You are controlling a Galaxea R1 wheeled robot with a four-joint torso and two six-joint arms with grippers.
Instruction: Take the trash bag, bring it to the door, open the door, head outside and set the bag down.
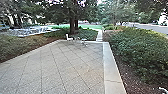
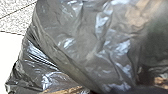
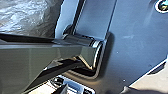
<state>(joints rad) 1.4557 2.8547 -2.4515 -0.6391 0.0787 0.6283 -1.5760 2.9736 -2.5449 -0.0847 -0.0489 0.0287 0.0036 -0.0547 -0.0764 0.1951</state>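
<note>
The trash bag [image 2: 82, 45], dark, shiny and wrinkled, hangs very close to the left wrist camera. Pale paving lies beyond its edge in that view. Crumpled, glossy plastic, which looks like the same trash bag [image 3: 27, 17], also appears in the right wrist view beside the robot's own body and jointed bar. How either gripper stands relative to the bag cannot be made out.
Outdoors, a paved patio [image 1: 57, 67] stretches ahead, with a pale concrete border [image 1: 112, 72] on the right. Bushes [image 1: 142, 50] flank that border. A white chair [image 1: 69, 37] and a small table [image 1: 84, 40] stand at the far edge, near a tree trunk [image 1: 74, 25].
</note>
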